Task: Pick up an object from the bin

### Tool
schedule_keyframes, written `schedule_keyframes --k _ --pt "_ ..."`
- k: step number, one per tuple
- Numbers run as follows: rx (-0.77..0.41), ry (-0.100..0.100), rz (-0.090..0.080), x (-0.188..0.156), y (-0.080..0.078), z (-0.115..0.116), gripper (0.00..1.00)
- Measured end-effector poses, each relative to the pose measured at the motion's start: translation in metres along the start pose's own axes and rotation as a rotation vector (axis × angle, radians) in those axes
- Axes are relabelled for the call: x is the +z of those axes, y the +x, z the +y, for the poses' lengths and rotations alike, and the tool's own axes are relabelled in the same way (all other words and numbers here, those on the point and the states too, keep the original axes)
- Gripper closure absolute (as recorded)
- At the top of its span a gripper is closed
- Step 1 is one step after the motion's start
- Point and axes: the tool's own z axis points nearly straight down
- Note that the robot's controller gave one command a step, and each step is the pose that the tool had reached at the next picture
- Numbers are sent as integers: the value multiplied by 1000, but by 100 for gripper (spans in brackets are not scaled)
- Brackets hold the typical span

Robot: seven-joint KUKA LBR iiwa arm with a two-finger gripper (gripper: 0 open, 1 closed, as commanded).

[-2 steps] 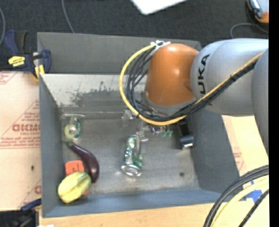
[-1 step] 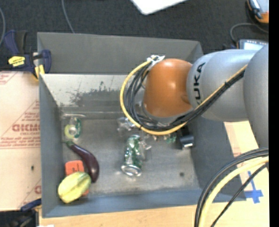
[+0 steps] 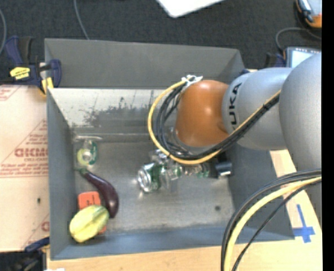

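Orange wrist cover point(image 3: 198, 114) over bin point(image 3: 59, 151) centre, silvery blur point(image 3: 152, 178) beneath, spread or pinching, cannot tell

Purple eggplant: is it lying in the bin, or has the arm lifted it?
Lying in the bin. The eggplant rests on the floor at the left, apart from the end effector.

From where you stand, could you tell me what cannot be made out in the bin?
Camera view:
gripper: its tip is a blur under the orange wrist cover; any held thing unreadable.
orange block: partly covered by the purple aubergine and yellow-green fruit.
pale ring-like thing at left: too small to identify.
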Motion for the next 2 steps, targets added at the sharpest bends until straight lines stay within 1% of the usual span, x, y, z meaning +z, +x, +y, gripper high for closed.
schedule_keyframes --k 1,2 --pt "1 0 0 0 0 0 100" --pt "-37 3 -11 -166 -8 7 100"
